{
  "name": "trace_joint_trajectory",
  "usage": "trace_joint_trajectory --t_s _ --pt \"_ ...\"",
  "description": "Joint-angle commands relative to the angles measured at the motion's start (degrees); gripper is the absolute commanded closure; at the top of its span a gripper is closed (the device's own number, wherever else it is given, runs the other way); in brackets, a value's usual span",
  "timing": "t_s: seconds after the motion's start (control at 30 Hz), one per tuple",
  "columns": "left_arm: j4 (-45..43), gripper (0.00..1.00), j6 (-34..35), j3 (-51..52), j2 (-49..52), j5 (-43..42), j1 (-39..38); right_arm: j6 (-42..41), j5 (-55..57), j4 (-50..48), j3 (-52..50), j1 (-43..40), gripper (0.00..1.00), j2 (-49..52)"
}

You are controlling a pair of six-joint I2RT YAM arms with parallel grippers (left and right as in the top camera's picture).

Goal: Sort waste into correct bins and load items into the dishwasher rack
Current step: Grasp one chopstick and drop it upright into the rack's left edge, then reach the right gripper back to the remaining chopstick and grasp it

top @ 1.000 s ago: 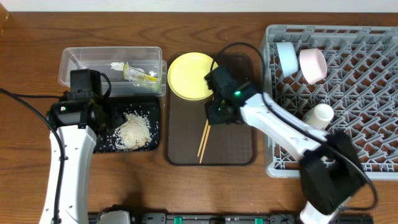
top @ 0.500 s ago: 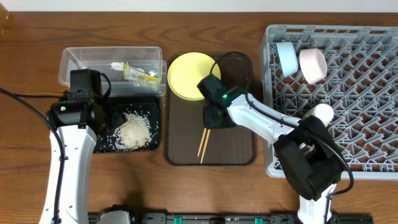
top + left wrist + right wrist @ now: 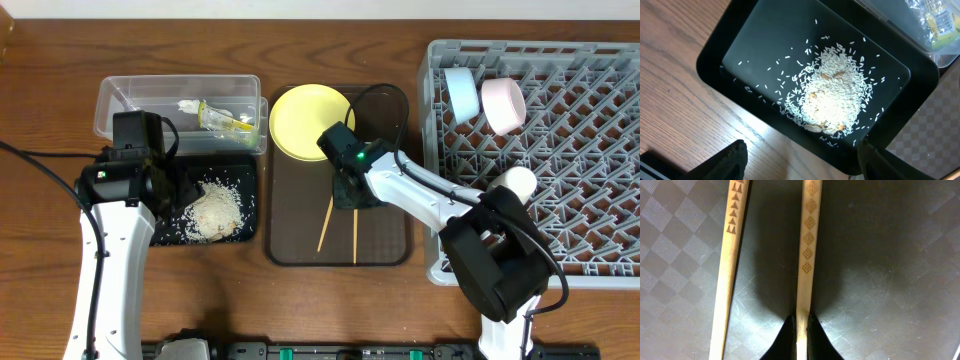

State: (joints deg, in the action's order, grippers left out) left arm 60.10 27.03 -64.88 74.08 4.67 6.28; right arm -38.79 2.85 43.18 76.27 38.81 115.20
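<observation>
My right gripper (image 3: 801,331) pinches one chopstick (image 3: 807,245) on the brown tray (image 3: 890,255), likely for racking; left gripper (image 3: 807,161) hovers spread over rice (image 3: 832,100).

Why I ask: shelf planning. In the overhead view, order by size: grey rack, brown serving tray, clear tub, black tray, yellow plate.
large grey plastic peg rack
dark brown rectangular serving tray
clear rectangular plastic tub and shallow black rectangular tray: alike, unranked
round yellow plate

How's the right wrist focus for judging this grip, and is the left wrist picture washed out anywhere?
Right wrist: sharp, engraving on the gripped chopstick legible, dark shadow pooled around it. Left wrist: rice pile blown out at its middle, end effector fingers dark and soft-edged.
</observation>
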Motion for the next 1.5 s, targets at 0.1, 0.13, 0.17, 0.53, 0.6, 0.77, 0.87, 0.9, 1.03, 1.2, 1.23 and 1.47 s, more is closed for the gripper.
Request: trace_joint_trajectory --t_s 0.1,0.13,0.17,0.53,0.6,0.77,0.87,0.9,1.03,1.2,1.23,1.47 --pt "0.3 0.26 0.1 -0.2 -0.1 0.3 0.2 -0.8 0.4 0.9 -0.3 -0.3 0.99 0.6" --pt "0.3 0.27 0.1 -0.2 -0.1 0.3 0.2 -0.7 0.4 1.4 -0.3 -0.8 0.99 -0.2" --pt "0.3 0.26 0.1 -0.2 -0.1 0.3 0.2 -0.5 0.3 1.7 -0.3 -1.2 0.99 -0.7" --pt "0.3 0.26 0.1 -0.2 -0.1 0.3 0.2 17.3 5.3 7.1 -0.3 -12.4 0.99 -21.4" --pt "0.3 0.27 0.1 -0.2 -0.1 0.3 0.2 18.8 7.8 9.4 -0.3 -15.1 0.99 -24.1" --pt "0.2 0.26 0.1 -0.2 -0.1 0.3 0.2 24.7 7.2 14.1 -0.3 -21.8 0.99 -26.1" --pt "0.1 0.26 0.1 -0.2 -0.1 0.3 0.2 26.2 7.1 15.2 -0.4 -24.2 0.99 -24.7" --pt "0.1 0.27 0.1 -0.2 -0.1 0.3 0.2 26.8 7.1 15.3 -0.5 -24.6 0.99 -24.0" --pt "0.1 0.27 0.1 -0.2 -0.1 0.3 0.2 27.1 7.1 14.3 -0.5 -25.0 0.99 -20.5" --pt "0.1 0.27 0.1 -0.2 -0.1 0.3 0.2 27.1 5.7 11.6 -0.5 -24.9 0.87 -16.9" --pt "0.1 0.27 0.1 -0.2 -0.1 0.3 0.2 27.1 5.7 11.2 -0.5 -24.9 0.82 -16.5" --pt "0.1 0.27 0.1 -0.2 -0.1 0.3 0.2 27.1 5.4 6.9 -0.1 -24.9 0.69 -19.2"
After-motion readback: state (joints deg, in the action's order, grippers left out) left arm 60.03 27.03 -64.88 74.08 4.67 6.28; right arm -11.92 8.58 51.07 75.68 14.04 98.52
